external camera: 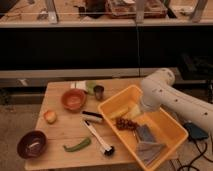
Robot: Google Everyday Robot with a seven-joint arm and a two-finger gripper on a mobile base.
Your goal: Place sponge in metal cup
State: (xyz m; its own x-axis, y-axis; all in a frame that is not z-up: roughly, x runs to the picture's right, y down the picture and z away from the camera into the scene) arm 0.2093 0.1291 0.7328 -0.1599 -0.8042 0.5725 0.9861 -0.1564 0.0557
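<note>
Sponge (145,132) was the thing to move, and it was not in the cup yet. It lay flat in the yellow tray (165,125), just beside the big grey cloth (149,150). The metal cup (99,91) stood on the wooden surface (60,131), well apart from the sponge and close to the orange bowl (73,99).

The tool (141,107) hung at the end of the white arm (170,97), over the back part of the tray. It was near the sponge but not on it. Its two fingers were apart, and it held nothing.

So I think none of the job was done. The tool had to go down to the sponge and pinch it. Then it had to lift it over the tray wall, carry it across to the cup and let it drop in. The sponge looked about as wide as the cup, so it might sit on the rim and not slip inside.
</note>
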